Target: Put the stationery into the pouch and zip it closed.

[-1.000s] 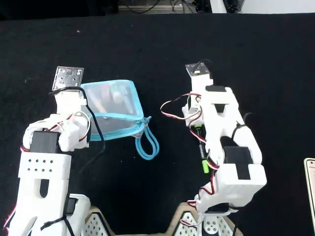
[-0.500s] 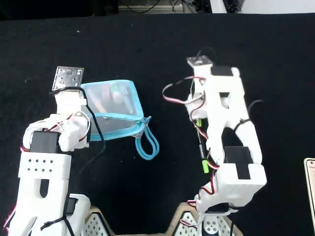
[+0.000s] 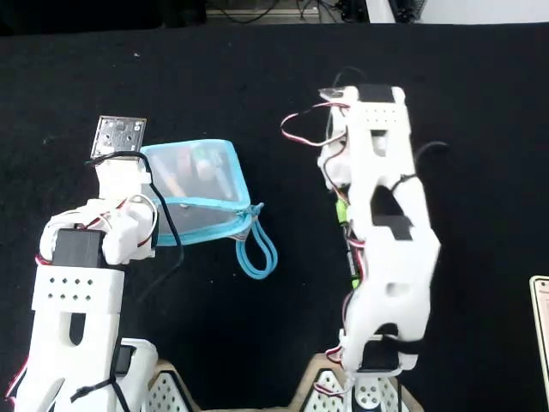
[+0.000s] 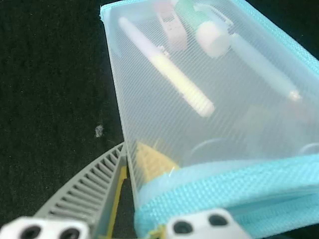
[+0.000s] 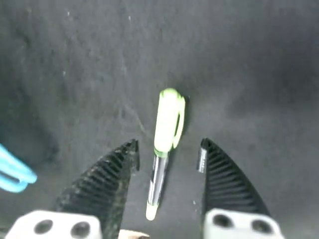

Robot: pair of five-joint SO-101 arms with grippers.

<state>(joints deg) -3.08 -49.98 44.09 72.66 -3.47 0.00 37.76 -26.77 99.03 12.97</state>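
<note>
The translucent blue pouch (image 3: 196, 190) lies left of centre with several stationery items inside, its blue cord loop (image 3: 257, 252) trailing toward me. My left gripper (image 4: 132, 162) is shut on the left edge of the pouch (image 4: 214, 94), by the zip band. A green-capped pen (image 3: 352, 257) lies on the black cloth, partly under the right arm (image 3: 382, 172). My right gripper (image 5: 168, 144) hangs open just above the pen (image 5: 165, 139), one finger on each side of it, without touching it.
Black cloth (image 3: 257, 77) covers the whole table. A beige object (image 3: 540, 326) shows at the right edge. The blue cord loop (image 5: 12, 174) lies a short way from the right gripper.
The right arm has raised its gripper a little, keeping it over the pen. The left arm and the pouch have stayed still.
</note>
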